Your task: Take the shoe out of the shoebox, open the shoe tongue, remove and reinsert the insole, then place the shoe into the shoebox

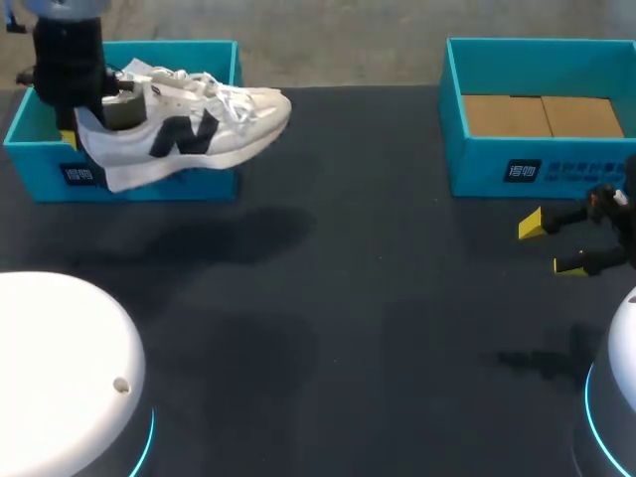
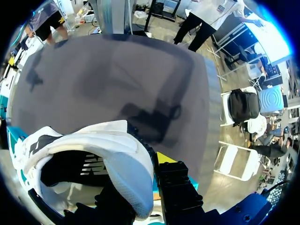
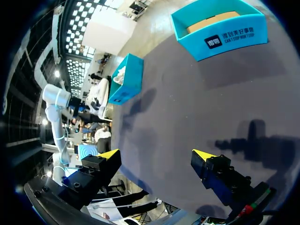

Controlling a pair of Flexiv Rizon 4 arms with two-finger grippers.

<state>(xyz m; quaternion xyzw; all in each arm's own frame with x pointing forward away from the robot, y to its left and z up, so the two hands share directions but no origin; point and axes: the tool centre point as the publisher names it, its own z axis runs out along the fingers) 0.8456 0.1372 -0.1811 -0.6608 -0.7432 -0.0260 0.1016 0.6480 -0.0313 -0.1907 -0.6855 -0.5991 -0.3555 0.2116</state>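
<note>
White dome of the left arm's base (image 1: 60, 368) filled the tabletop's (image 1: 348, 298) near left corner, and the right arm's base (image 1: 621, 397) sat at the near right corner. At the far left corner, the left gripper (image 1: 96, 121) had its jaws clenched on the heel of a white sneaker (image 1: 189, 124), one finger inside the collar. The sneaker hung in the air, toe out past the right wall of a teal shoebox (image 1: 40, 159).

Taking the shoe out looked nearly done. The sneaker was not yet set down, its laces looked done up, and the tongue, insole and return to the box all seemed left to do.

By the right edge, the right gripper (image 1: 550, 244) hovered with jaws released and empty, in front of a second teal shoebox (image 1: 517, 169) at the far right corner. Nothing stood between the two boxes.
</note>
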